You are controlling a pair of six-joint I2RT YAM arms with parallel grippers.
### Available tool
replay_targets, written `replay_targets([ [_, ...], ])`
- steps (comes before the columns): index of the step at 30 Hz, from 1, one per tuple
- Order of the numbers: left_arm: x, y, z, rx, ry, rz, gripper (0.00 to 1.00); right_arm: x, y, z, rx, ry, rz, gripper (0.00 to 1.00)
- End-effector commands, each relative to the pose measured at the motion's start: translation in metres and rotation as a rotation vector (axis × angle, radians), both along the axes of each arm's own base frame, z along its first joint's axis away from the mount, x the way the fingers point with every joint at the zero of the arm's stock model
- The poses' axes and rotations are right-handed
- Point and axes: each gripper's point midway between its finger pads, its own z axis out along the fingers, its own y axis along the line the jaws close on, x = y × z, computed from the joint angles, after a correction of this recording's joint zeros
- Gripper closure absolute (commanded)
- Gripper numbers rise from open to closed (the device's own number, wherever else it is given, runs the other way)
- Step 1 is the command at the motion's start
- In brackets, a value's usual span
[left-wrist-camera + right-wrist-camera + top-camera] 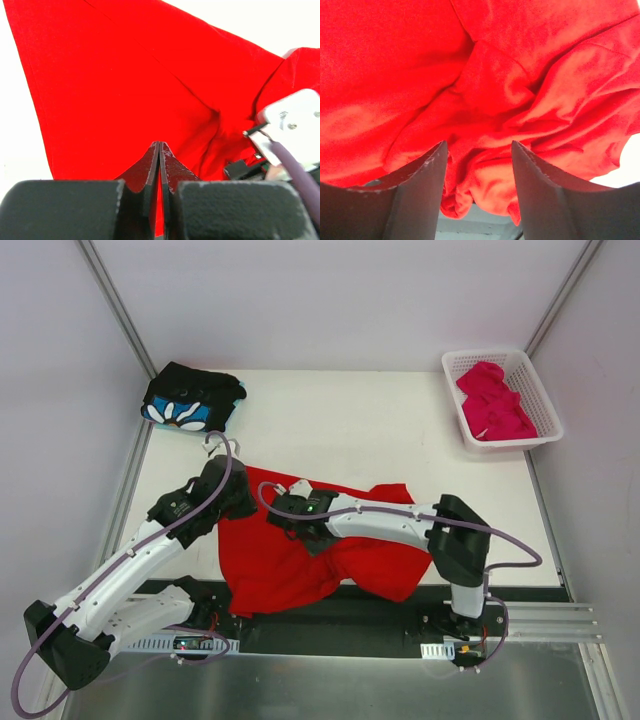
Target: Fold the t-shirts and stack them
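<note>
A: White tabletop [400, 430]: where is the red t-shirt [270, 560] found, and at what step?

B: Near centre, rumpled; folding is judged under way. Left gripper [159, 146] is pressed shut at its far-left corner, pinch unconfirmed; right gripper [479, 145] is parted, nothing held. A fresh grasp is called for.

A red t-shirt [290, 565] lies rumpled at the near middle of the surface [380, 435]; the left hand [240, 498] sits over its far-left part and the right hand over its middle; a black flowered t-shirt [192, 402] is folded at the far left corner; a pink t-shirt [492, 400] is heaped in the white basket [546, 402], far right.
</note>
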Motion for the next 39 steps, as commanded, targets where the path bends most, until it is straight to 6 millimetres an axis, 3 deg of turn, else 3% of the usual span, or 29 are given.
replay_targets([
  [1, -0.001, 0.002, 0.004, 0.003, -0.016, 0.010, 0.99, 0.006, -0.018, 0.056, 0.045, -0.060, 0.048, 0.39],
  [4, -0.002, 0.001, 0.001, -0.002, -0.007, 0.014, 0.99, 0.009, -0.024, 0.074, 0.078, -0.066, 0.086, 0.34],
  [7, -0.003, 0.003, -0.001, -0.003, -0.008, 0.014, 0.99, 0.011, -0.034, 0.092, 0.086, -0.104, 0.124, 0.39],
  [8, -0.004, 0.003, 0.000, -0.007, -0.012, 0.017, 0.99, 0.014, -0.037, 0.101, 0.092, -0.132, 0.154, 0.40],
  [9, -0.005, 0.005, 0.000, -0.009, -0.019, 0.023, 0.99, 0.017, -0.033, 0.124, 0.170, -0.188, 0.183, 0.41],
  [10, -0.006, 0.006, -0.002, -0.007, -0.017, 0.025, 0.99, 0.018, -0.034, 0.132, 0.191, -0.216, 0.229, 0.41],
  [12, -0.008, 0.007, -0.003, -0.015, -0.019, 0.033, 0.99, 0.027, -0.031, 0.147, 0.189, -0.280, 0.368, 0.31],
  [14, -0.010, 0.007, -0.005, -0.021, -0.014, 0.032, 0.99, 0.026, -0.031, 0.155, 0.144, -0.266, 0.483, 0.32],
  [16, -0.011, 0.008, -0.006, -0.021, -0.012, 0.033, 0.99, 0.025, -0.034, 0.141, 0.043, -0.184, 0.581, 0.31],
  [17, -0.011, 0.009, -0.005, -0.024, -0.020, 0.035, 0.99, 0.031, -0.027, 0.158, 0.097, -0.152, 0.579, 0.31],
  [18, -0.011, 0.010, -0.006, -0.021, -0.022, 0.038, 0.99, 0.021, -0.033, 0.153, 0.109, -0.023, 0.641, 0.34],
  [19, -0.011, 0.011, -0.005, -0.020, -0.028, 0.040, 0.99, 0.000, -0.017, 0.153, 0.311, 0.176, 0.737, 0.33],
  [20, -0.012, 0.013, -0.001, -0.027, -0.044, 0.045, 0.99, -0.008, -0.012, 0.160, 0.399, 0.232, 0.805, 0.24],
  [21, -0.012, 0.014, -0.002, -0.024, -0.047, 0.049, 0.99, -0.010, -0.006, 0.165, 0.468, 0.253, 0.849, 0.23],
  [23, -0.013, 0.016, 0.001, -0.031, -0.062, 0.052, 0.99, 0.009, 0.000, 0.170, 0.455, 0.224, 0.888, 0.25],
  [24, -0.014, 0.017, 0.001, -0.033, -0.066, 0.051, 0.99, 0.006, -0.004, 0.165, 0.431, 0.270, 0.896, 0.29],
  [25, -0.014, 0.018, 0.001, -0.031, -0.069, 0.050, 0.99, 0.010, -0.004, 0.161, 0.419, 0.285, 0.902, 0.44],
  [26, -0.016, 0.018, 0.002, -0.029, -0.070, 0.046, 0.98, 0.013, -0.003, 0.152, 0.413, 0.314, 0.896, 0.48],
  [31, -0.018, 0.021, 0.002, -0.023, -0.069, 0.045, 0.98, 0.002, -0.005, 0.108, 0.434, 0.473, 0.861, 0.38],
  [39, -0.021, 0.021, 0.001, -0.037, -0.064, 0.049, 0.99, -0.027, -0.005, 0.049, 0.530, 0.667, 0.834, 0.39],
])
